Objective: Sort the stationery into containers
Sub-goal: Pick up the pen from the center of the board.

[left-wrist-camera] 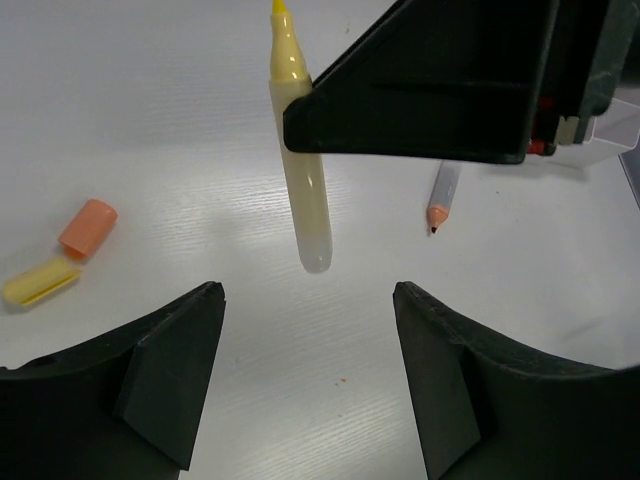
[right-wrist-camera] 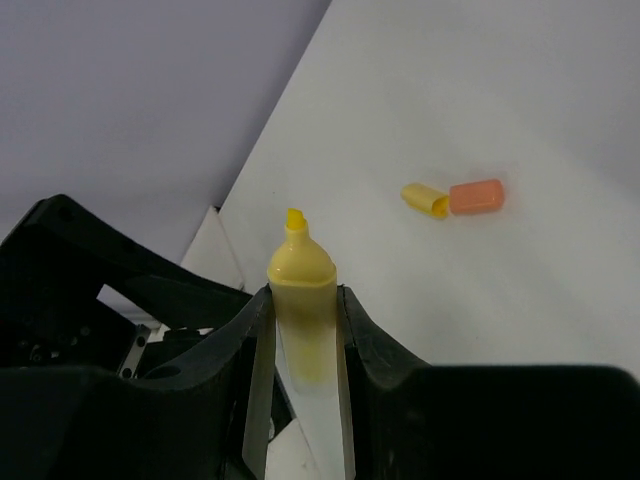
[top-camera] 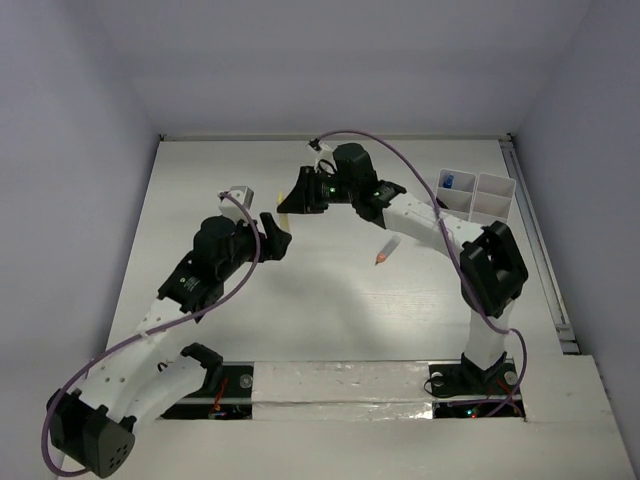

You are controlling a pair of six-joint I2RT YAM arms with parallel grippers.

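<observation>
Gripping an uncapped yellow marker nearer its tip end, the right claw holds it clenched above the white worktop, left of centre, with the bare tip pointing away from the arms. The left claw faces the marker's blunt rear end, its jaws spread with nothing between them and the end just ahead of them. It looks like a hand-over or a re-grip is being set up, and that is where trouble could come. If the left claw closes off-line it may catch only the rounded end, and the smooth barrel could squirt out and drop. If the right claw lets go too early, the marker falls. The two claws are close together and could knock each other. The exposed tip could smear ink on whatever it brushes. A yellow cap and an orange cap lie touching on the worktop off to the side, and a grey pen with an orange tip lies near the middle; either could be nudged away. The white organizer tray stands well apart at the far right, so a long carry is needed.
</observation>
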